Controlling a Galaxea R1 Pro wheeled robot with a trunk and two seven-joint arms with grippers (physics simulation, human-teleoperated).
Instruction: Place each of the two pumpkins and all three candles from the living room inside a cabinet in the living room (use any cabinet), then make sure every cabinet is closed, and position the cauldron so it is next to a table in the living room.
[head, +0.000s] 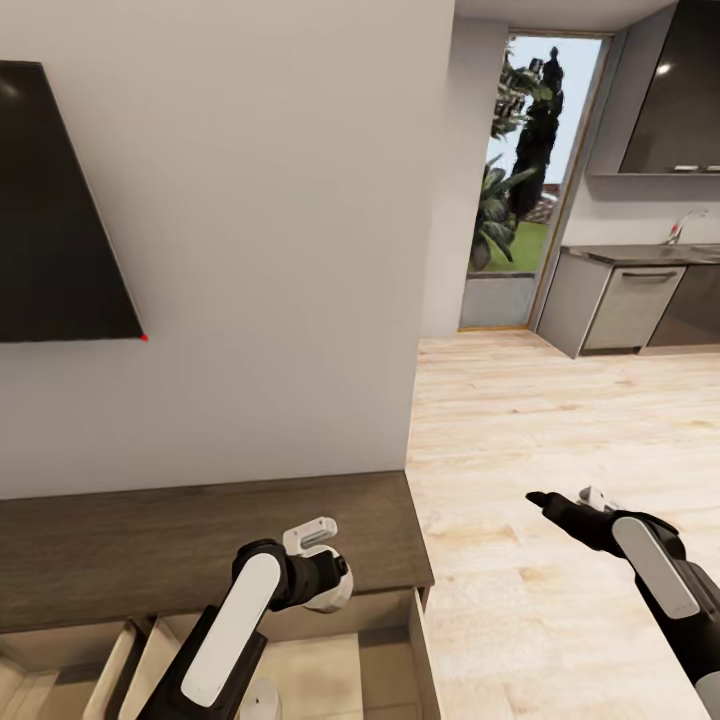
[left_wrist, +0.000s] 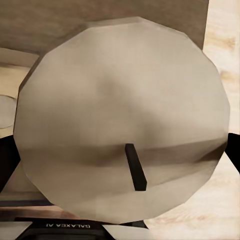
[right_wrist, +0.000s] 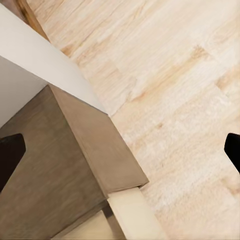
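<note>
Your left gripper pinches a candle over the open cabinet drawer, wick end facing the wrist camera. Your right gripper hangs spread over the floor.

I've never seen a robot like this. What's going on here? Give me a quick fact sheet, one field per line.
Left gripper: holds a candle, jaws closed on it, above the open drawer
Candle: whitish-grey cylinder with a short dark wick, close up in the left wrist view
Right gripper: empty, jaws apart, over the wooden floor
Cabinet: long, low, dark-brown wooden unit against the wall
Drawer: pulled open, pale tan inside
Wall: dark TV screen above the cabinet
Background: kitchen units and a glass door with plants outside
</note>
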